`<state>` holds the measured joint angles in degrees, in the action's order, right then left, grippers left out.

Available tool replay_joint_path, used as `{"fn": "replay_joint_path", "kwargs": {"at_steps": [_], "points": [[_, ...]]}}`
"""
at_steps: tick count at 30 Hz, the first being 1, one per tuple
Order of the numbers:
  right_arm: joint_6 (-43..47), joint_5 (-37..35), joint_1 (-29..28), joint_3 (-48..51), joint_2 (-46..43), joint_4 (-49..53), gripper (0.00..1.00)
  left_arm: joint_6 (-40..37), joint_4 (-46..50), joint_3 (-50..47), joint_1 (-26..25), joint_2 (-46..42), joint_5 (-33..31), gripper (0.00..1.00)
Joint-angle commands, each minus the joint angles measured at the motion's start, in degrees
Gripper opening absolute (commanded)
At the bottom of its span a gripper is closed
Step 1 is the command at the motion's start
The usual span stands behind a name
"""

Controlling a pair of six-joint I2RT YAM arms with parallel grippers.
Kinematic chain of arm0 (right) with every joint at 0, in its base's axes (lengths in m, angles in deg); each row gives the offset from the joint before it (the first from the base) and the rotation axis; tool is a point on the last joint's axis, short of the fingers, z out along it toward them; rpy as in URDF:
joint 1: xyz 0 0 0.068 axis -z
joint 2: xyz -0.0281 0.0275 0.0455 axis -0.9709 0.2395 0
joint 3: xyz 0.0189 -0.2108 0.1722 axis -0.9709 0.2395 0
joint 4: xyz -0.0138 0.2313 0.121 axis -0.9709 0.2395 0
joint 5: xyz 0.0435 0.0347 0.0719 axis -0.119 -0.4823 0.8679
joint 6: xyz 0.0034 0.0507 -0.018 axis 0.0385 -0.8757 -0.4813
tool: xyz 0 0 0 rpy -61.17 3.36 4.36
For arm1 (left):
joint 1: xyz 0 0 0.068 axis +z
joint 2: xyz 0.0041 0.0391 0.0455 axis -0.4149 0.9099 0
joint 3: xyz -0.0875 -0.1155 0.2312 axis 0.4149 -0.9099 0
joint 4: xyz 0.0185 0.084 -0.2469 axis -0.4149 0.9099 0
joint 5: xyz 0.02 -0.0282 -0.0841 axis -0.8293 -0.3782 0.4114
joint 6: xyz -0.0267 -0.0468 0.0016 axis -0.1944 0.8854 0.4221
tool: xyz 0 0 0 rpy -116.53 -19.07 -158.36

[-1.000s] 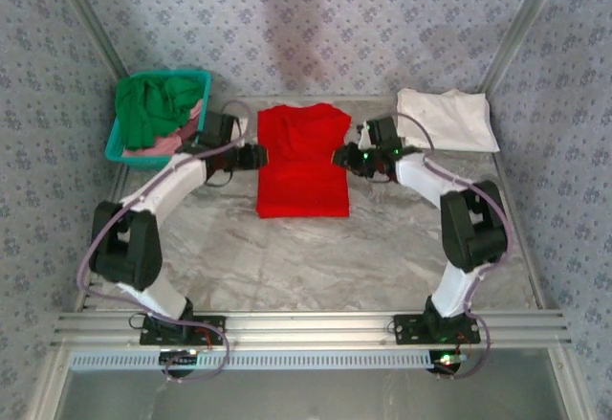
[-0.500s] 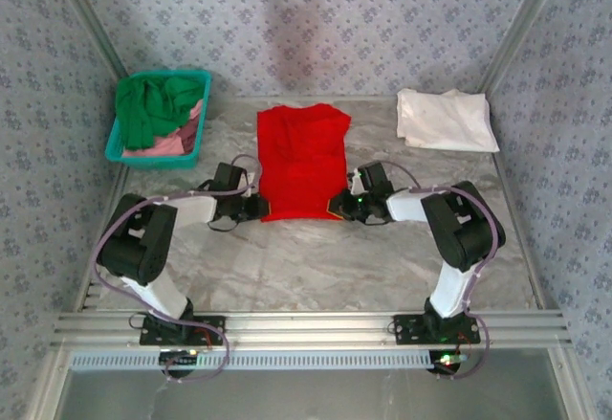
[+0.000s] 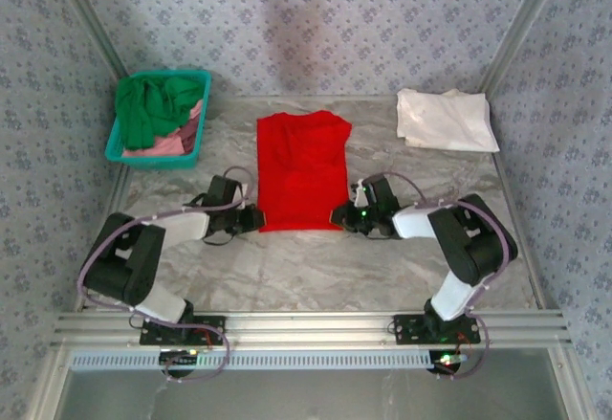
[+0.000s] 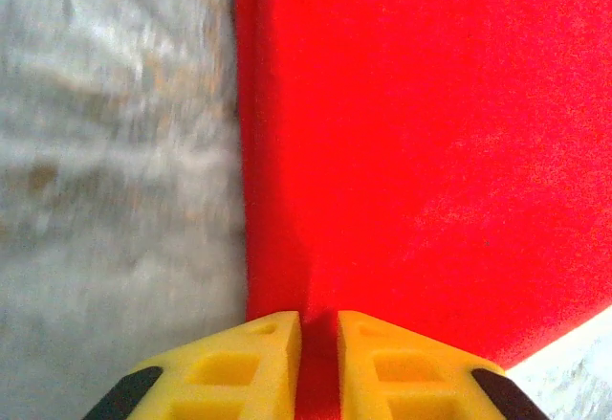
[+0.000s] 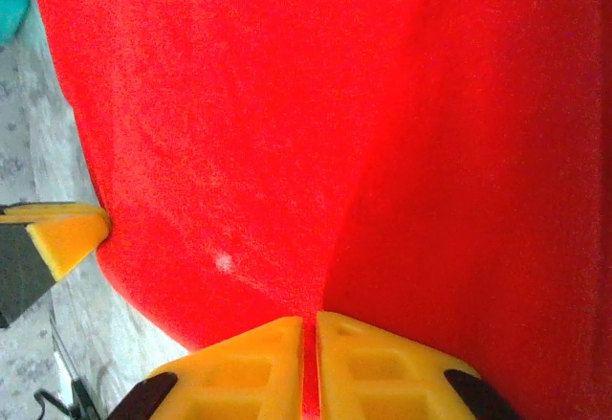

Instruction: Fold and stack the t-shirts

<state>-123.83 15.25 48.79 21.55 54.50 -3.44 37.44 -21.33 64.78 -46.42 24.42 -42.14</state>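
Your left fingers (image 4: 277, 343) stand narrow, with the near hem of the bright red cloth t-shirt (image 4: 430, 152) running into the slim gap between them; they pinch it at its near left corner. From above, that corner sits right at their tips (image 3: 253, 217), low on the grey marbled table (image 3: 306, 267).

Your right fingers (image 5: 287, 339) are almost together and nip the same red shirt (image 5: 287, 104), and a soft crease rises out of the cloth from the point where they close. From above, they (image 3: 339, 216) meet the shirt at its near right corner. The right wrist camera also catches a yellow finger of your left arm (image 5: 62, 233) at the opposite edge of the cloth.

The red shirt (image 3: 301, 166) lies flat as a narrow upright strip in the middle of the table, collar end away from you, hem between the two pairs of fingers.

Both arms are folded low. Each forearm runs nearly level with the table and points inward from its own side, the elbows out wide and the wrists facing each other across the hem.

Further off, a white cloth t-shirt (image 3: 447, 120) lies folded at the far right corner. A teal plastic basket (image 3: 199, 77) at the far left holds a crumpled green shirt (image 3: 148, 104) over a pink one (image 3: 172, 143).
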Motion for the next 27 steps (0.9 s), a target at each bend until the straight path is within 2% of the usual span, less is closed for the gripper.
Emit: {"fn": "replay_joint_path", "kwargs": {"at_steps": [1, 5, 8, 10, 14, 21, 27], "points": [[-1.9, -4.3, -1.9, 3.6, -0.7, 7.5, 0.15, 2.2, 8.3, -3.0, 0.1, -5.2, -3.7, 0.24], [-1.7, -3.7, -2.8, 1.2, -1.6, 9.1, 0.15, 4.4, 10.4, -2.2, 1.7, -12.2, -2.9, 0.31], [-1.6, -3.8, -4.0, -1.3, -1.8, 10.6, 0.15, 6.0, 12.8, -0.9, 3.5, -13.6, -0.7, 0.38], [-1.7, -3.9, -4.5, -2.1, -1.6, 10.7, 0.15, 6.0, 14.6, 0.3, 3.8, -12.0, 1.0, 0.42], [-1.7, -3.9, -4.7, -2.6, -0.3, 10.3, 0.15, 7.8, 9.8, -0.9, 3.3, -7.4, 6.2, 0.48], [-2.1, -4.2, -4.9, -1.8, 0.5, 9.3, 0.15, 7.0, 9.0, 2.6, -0.5, -2.7, 5.6, 0.53], [-2.1, -4.8, -5.0, -1.5, 0.7, 9.3, 0.14, 8.8, 5.9, 4.6, -4.1, 0.8, 5.6, 0.53]]}}
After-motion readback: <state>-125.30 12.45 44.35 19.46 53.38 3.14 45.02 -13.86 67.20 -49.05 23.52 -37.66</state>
